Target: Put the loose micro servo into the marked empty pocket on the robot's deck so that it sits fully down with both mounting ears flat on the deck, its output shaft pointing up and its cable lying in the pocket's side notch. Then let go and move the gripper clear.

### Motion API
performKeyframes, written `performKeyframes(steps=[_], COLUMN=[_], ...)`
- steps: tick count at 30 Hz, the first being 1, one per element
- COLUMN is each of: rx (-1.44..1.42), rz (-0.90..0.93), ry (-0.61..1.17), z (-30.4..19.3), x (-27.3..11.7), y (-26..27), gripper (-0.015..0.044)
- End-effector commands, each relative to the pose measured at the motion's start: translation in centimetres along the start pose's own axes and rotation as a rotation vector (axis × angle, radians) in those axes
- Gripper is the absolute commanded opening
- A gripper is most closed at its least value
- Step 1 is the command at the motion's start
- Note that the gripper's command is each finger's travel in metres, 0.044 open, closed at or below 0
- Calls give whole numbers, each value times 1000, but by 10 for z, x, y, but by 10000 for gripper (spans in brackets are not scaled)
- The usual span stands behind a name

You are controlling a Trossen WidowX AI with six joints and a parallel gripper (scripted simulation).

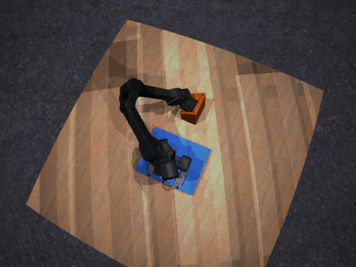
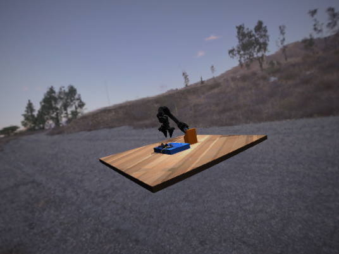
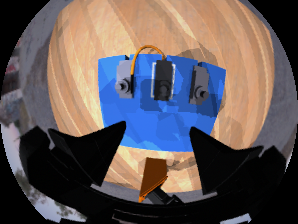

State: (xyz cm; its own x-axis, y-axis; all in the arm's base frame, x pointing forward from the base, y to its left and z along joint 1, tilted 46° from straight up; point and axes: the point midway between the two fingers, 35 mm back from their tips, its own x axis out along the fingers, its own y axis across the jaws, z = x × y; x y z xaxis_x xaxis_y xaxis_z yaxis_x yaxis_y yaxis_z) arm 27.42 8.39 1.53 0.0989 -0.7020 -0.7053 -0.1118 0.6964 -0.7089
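The dark micro servo (image 3: pixel 163 75) lies within the white-marked pocket outline on the blue deck (image 1: pixel 199 156) (image 2: pixel 180 148) (image 3: pixel 155 137). Its round shaft end faces up toward the wrist camera. Whether both ears are flat is too small to tell. Its orange cable (image 1: pixel 169 190) (image 3: pixel 148 47) leaves the far end, arches past the deck's edge and curves back to the left grey servo; whether it lies in the side notch is unclear. My gripper (image 2: pixel 168 136) (image 3: pixel 158 127) is open and empty, above the deck and clear of the servo. In the top view the arm hides the servo.
A grey servo (image 3: pixel 124 75) sits left of the pocket and another grey servo (image 1: pixel 180 179) (image 3: pixel 199 82) sits right of it, both with raised shafts. The orange block (image 1: pixel 189 117) (image 2: pixel 190 136) (image 3: pixel 154 170) stands at the arm's base, beyond the deck.
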Motion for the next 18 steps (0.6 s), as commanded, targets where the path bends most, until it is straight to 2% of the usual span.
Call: performKeyframes(steps=[1,7,13,18], rx=[-3,-3,-8,-9], rz=[-5,-5,-2,-2], ry=[11,11,-6,-7], z=[-40,-43,-43,-43], x=[-17,-20,-66,-68], y=[-3,-3,-3,-3], gripper=[440,440,440,440])
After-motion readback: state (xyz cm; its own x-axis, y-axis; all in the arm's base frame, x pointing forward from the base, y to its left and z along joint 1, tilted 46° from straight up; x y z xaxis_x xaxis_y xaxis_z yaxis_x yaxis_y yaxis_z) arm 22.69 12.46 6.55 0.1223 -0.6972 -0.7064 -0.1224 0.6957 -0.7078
